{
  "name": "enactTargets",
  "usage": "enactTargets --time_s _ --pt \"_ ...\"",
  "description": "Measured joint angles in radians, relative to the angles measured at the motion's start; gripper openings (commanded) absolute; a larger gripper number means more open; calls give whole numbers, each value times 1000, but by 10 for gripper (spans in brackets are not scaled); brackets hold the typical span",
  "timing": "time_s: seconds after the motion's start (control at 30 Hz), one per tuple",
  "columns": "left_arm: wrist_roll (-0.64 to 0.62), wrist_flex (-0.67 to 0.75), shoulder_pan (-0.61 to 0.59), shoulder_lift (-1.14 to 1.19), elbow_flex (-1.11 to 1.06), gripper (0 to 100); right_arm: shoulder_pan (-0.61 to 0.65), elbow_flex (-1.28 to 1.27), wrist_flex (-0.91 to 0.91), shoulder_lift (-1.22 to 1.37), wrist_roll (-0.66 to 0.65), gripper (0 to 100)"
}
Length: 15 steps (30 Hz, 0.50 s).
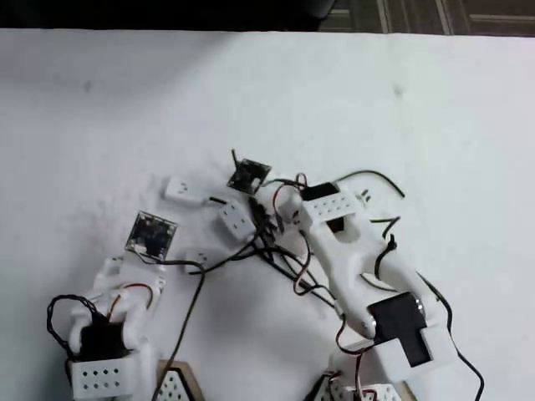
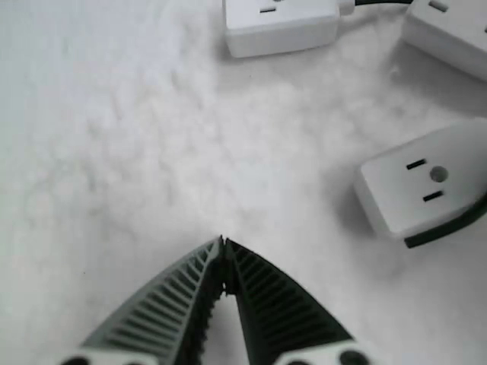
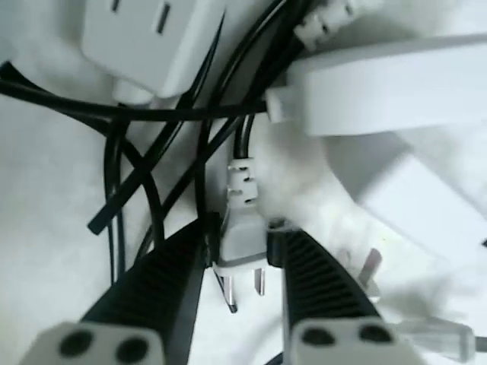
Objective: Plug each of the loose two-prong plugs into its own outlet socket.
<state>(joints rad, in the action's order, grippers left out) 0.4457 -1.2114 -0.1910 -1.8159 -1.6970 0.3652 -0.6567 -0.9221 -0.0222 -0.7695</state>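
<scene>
- The right gripper (image 3: pixel 242 247) pinches a white plug (image 3: pixel 240 228), prongs pointing back toward the wrist.
- An outlet (image 3: pixel 144 30) lies ahead, past tangled cords (image 3: pixel 152 114).
- The left gripper (image 2: pixel 224 251), pressed together and empty, sits near a second outlet (image 2: pixel 426 186).

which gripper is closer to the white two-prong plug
Right. The right gripper has the white plug between its fingers; the left gripper is shut over bare table by the sockets.
</scene>
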Motion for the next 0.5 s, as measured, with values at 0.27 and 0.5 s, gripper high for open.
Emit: enactTargets --time_s 0.27,0.5 --pt "0 0 0 0 0 24 -6 15 -66 0 -11 112" --pt "0 0 0 0 0 24 -6 25 -158 -52 -12 112"
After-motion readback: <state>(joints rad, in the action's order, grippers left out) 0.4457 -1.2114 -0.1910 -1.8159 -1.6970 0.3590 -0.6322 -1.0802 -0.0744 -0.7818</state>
